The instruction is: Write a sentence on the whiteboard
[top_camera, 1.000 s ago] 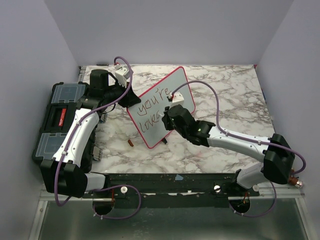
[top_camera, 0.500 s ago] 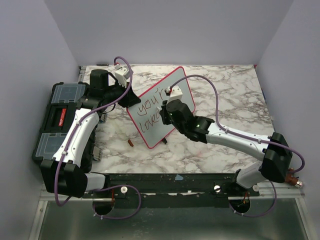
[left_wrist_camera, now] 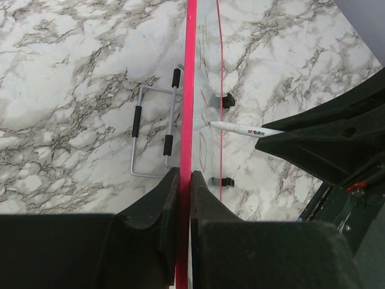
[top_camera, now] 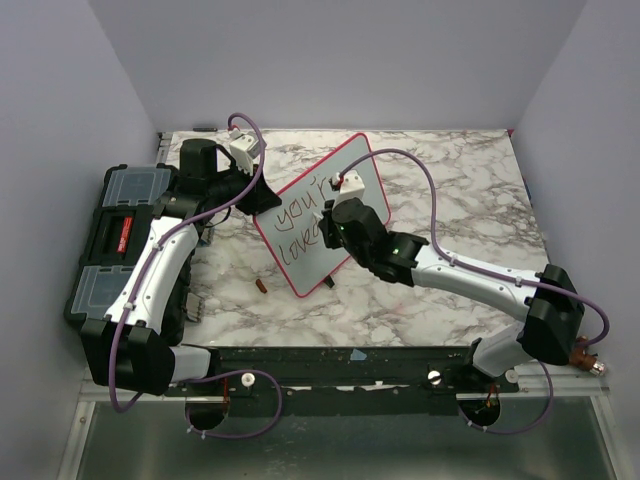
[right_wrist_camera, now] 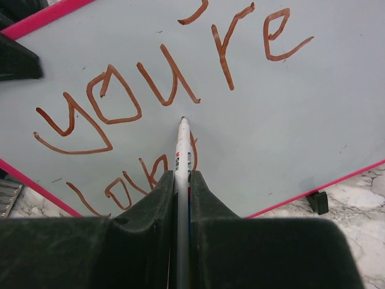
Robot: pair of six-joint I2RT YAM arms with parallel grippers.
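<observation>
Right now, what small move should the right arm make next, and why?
Probably draw the white marker down the red-framed grey whiteboard: its tip sits atop a stroke in the unfinished lower line, and the left fingers hold the frame steady.

Glossy whiteboard (right_wrist_camera: pixel 313 120), smooth marble-patterned table (top_camera: pixel 460 180)

So the whiteboard (top_camera: pixel 318 215) is stood tilted around the middle of the counter (top_camera: pixel 450 190), with a toolbox (top_camera: pixel 120 240) parked at the counter's left side. The board's left edge is pinched in the left jaws. A marker (right_wrist_camera: pixel 182 150) is held in the right jaws, its tip against the front face, under the top written line. A wire stand (left_wrist_camera: pixel 153 129) is laid just behind the board, and a small bit (top_camera: pixel 261 286) is seen on the counter before its near corner.
</observation>
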